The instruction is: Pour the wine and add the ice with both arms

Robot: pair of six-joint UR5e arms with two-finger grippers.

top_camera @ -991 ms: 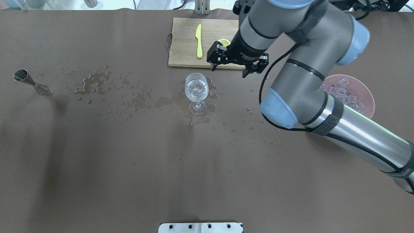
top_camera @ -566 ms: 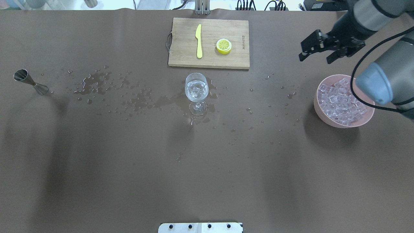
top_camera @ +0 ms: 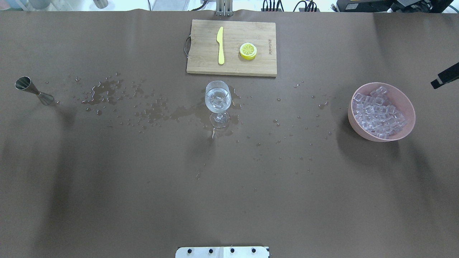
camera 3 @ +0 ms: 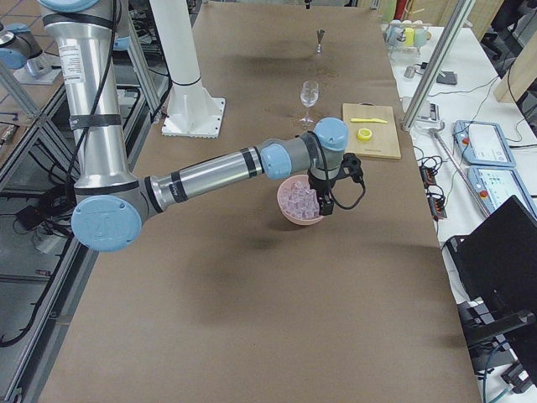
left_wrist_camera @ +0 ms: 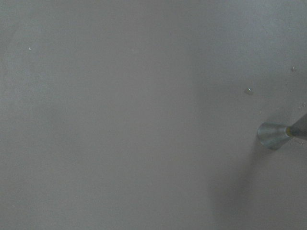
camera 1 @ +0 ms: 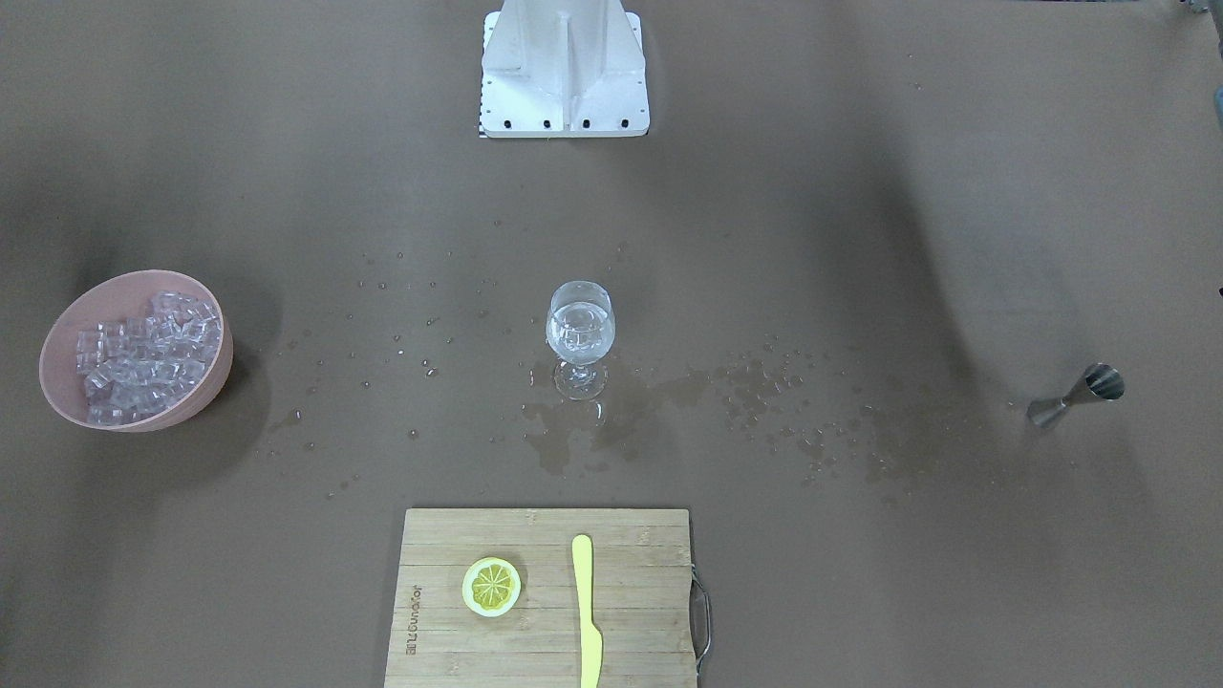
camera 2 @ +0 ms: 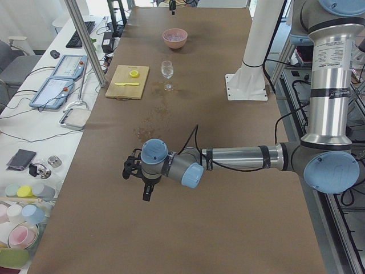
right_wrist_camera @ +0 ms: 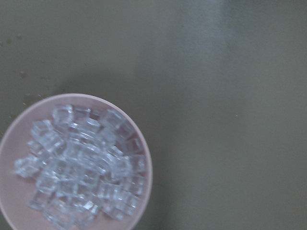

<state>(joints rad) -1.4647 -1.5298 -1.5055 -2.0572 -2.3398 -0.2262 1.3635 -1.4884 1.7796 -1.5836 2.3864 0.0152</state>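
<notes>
The wine glass (top_camera: 217, 98) stands upright at mid-table, holding clear wine and a few ice cubes (camera 1: 580, 330). More ice (top_camera: 378, 111) fills the pink bowl (top_camera: 408, 125) at the right. In the overhead view only one black finger (top_camera: 444, 76) of my right gripper shows, at the right edge beyond the bowl. Seen from the right side, the right gripper (camera 3: 325, 201) hangs beside the bowl (camera 3: 289, 214). The right wrist view looks down on the ice (right_wrist_camera: 79, 167). My left gripper (camera 2: 136, 182) hovers above bare table, far from the glass. Both grippers are open.
A steel jigger (top_camera: 34, 91) stands at the far left and shows in the left wrist view (left_wrist_camera: 276, 134). The cutting board (top_camera: 231, 68) carries a yellow knife (top_camera: 220, 44) and a lemon half (top_camera: 248, 51). Spilled drops and puddles (top_camera: 107, 91) spread around the glass.
My right arm swung from the cutting board beside the glass to the right, past the bowl, and almost out of the overhead view. The glass and bowl have not moved.
</notes>
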